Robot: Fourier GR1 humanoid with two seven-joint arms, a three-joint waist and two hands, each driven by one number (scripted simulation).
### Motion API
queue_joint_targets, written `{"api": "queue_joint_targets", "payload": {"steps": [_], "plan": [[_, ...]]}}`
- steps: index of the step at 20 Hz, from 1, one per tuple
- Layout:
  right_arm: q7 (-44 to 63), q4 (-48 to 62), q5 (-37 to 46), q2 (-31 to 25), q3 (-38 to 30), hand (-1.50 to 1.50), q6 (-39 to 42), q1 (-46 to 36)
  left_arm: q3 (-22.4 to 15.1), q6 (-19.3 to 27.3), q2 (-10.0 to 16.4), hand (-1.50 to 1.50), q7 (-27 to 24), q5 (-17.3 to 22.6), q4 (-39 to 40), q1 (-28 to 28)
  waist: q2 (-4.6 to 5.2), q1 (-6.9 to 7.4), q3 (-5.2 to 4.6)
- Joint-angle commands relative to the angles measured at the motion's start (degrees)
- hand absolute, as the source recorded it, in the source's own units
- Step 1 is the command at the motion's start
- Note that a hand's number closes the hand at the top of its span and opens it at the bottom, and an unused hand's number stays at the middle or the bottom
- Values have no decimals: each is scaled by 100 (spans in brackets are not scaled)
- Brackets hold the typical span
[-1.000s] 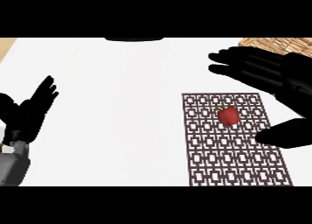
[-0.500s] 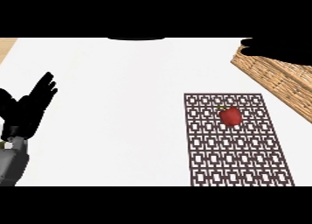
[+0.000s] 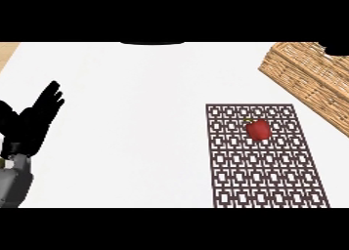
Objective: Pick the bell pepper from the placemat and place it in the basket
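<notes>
**Bell pepper point(image 3: 258, 130) on the right side, well apart from the left robot hand point(image 3: 29, 122)**

Small and red, on the placemat point(image 3: 267, 180), in its upper half and a little right of the middle. Stands alone there and touches nothing else. Looks almost round from above, so no clear long axis. Only the small green stem points up and to the left, toward the far side of the counter point(image 3: 134, 97).

Left robot hand at the left edge of the view, fingers straight and apart, pointing up, holding nothing. Rests there, with a wide bare strip of counter between it and the bell pepper.

Of the right robot hand point(image 3: 343, 48) only a dark piece at the top right, over the far corner of the basket point(image 3: 310, 78). Cannot tell if open or closed. Lies beyond the bell pepper and to its right, with the basket between.

Basket turned at an angle, just beside the upper right corner of the placemat. Bell pepper much nearer to the basket than to the left robot hand.

Seems work for the right side, since placemat and basket both lie there. Probably asks for a move toward the near side and to the left, over the basket, then down on the bell pepper from above. After that only a short way up and to the right into the basket. Picking not yet begun.
</notes>
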Motion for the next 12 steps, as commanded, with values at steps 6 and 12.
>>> {"api": "queue_joint_targets", "payload": {"steps": [6, 12], "plan": [[-1926, 380, 1119, 298, 209, -150, -857, 1129, 91, -41, -238, 0, -50, -194, 344, -253, 22, -11, 1], [-2235, 1136, 1812, 1172, 779, -150, -2018, 1020, 166, -104, -282, 0, -55, -318, 293, -223, 17, 35, -2]]}}
